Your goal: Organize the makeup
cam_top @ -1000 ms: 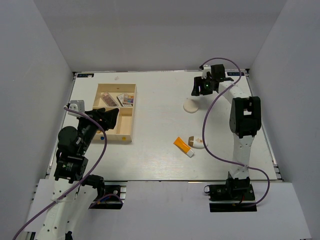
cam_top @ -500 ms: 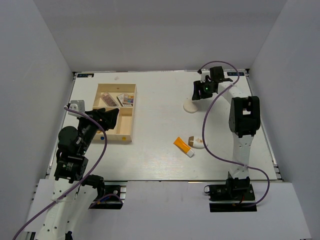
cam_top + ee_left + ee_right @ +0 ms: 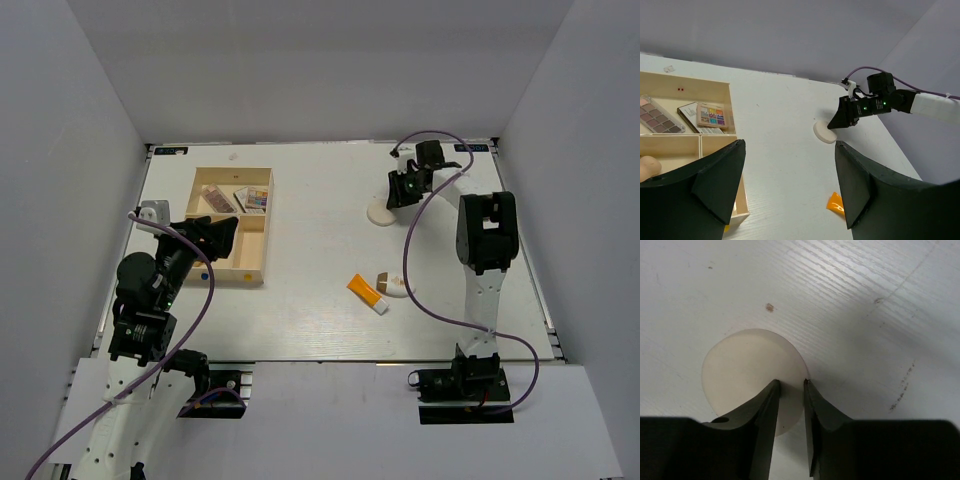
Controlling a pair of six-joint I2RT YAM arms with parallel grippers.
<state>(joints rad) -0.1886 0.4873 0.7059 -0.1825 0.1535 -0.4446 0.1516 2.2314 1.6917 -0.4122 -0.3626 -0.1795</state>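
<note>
Two eyeshadow palettes [image 3: 660,117] [image 3: 711,115], one orange tube [image 3: 364,291], one white disc [image 3: 380,213], one wooden box [image 3: 250,255].

Nothing could be read. The left sticker [image 3: 171,150], dark, at the far left corner of the table [image 3: 320,250], and the right sticker [image 3: 474,147] at its far right corner were too small to make out. The palette [image 3: 713,114] in the box [image 3: 710,86] showed no legible print. Two small red marks [image 3: 680,90] on the far wall of the box formed no readable sign.
</note>
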